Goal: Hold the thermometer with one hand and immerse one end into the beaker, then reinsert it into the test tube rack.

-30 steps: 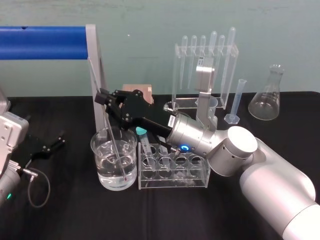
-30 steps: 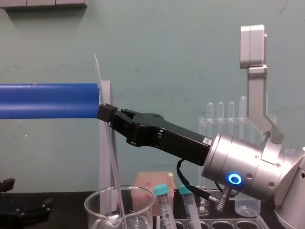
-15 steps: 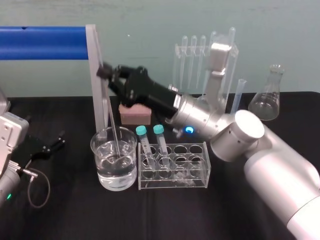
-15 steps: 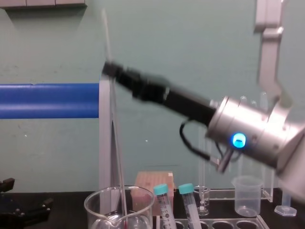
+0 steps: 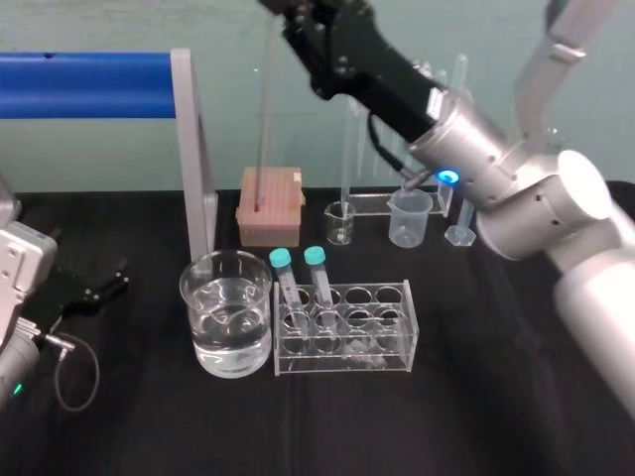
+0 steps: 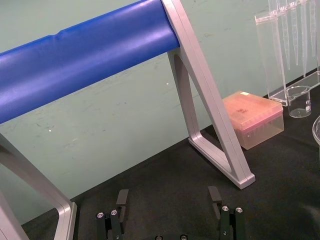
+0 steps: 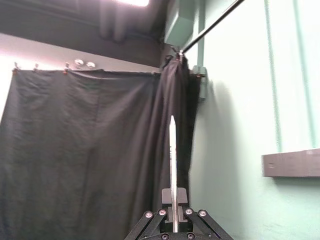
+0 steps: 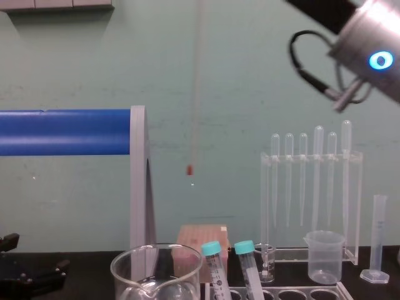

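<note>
The thermometer (image 8: 196,87), a long thin glass rod with a red lower tip, hangs nearly upright in the air, high above the table. Its tip is clear of the beaker (image 5: 226,312), which holds water and stands just left of the test tube rack (image 5: 382,337). My right gripper (image 7: 173,212) is shut on the rod's upper part, raised high at the back; its silver wrist (image 8: 369,37) glows blue. In the head view the thermometer (image 5: 265,119) hangs in front of the pink box. My left gripper (image 6: 168,200) hovers open and idle above the table at the far left.
Two teal-capped tubes (image 5: 295,283) stand in the rack's left holes. Behind are a pink tip box (image 5: 270,206), a small glass beaker (image 5: 340,223), a cloudy plastic beaker (image 5: 411,218), a pipette stand (image 8: 310,187) and a blue bar on a grey frame (image 5: 193,159).
My right gripper has lifted the thermometer up out of the beaker and carried it up and to the right. The left arm has not moved.
</note>
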Robot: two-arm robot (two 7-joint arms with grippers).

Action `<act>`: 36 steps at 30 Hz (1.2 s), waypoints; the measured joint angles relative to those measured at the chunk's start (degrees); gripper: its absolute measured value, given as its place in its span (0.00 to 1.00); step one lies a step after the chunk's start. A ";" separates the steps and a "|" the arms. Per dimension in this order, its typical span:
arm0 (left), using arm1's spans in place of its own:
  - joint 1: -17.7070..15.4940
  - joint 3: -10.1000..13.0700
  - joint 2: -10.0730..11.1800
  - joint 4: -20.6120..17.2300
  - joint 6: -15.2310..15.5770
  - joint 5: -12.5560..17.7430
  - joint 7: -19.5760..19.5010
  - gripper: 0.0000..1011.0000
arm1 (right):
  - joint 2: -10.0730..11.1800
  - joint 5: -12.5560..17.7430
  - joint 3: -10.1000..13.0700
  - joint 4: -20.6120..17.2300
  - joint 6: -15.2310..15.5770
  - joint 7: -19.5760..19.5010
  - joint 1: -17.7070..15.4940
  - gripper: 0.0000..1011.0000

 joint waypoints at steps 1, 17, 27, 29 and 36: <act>0.00 0.00 0.00 0.00 0.00 0.00 0.00 1.00 | 0.66 -0.08 0.23 -0.88 0.01 -0.66 -0.46 0.05; 0.00 0.00 0.00 0.00 0.00 0.00 0.00 1.00 | 12.56 -3.72 2.42 -12.14 2.29 -9.61 -14.25 0.05; 0.00 0.00 0.00 0.00 0.00 0.00 0.00 1.00 | 13.71 -6.40 3.04 -10.99 1.28 -10.88 -17.40 0.05; 0.00 0.00 0.00 0.00 0.00 0.00 0.00 1.00 | 13.30 -6.69 3.19 -10.23 0.76 -10.82 -17.35 0.05; 0.00 0.00 0.00 0.00 0.00 0.00 0.00 1.00 | 11.13 -7.33 3.01 -7.26 -0.65 -9.93 -15.99 0.05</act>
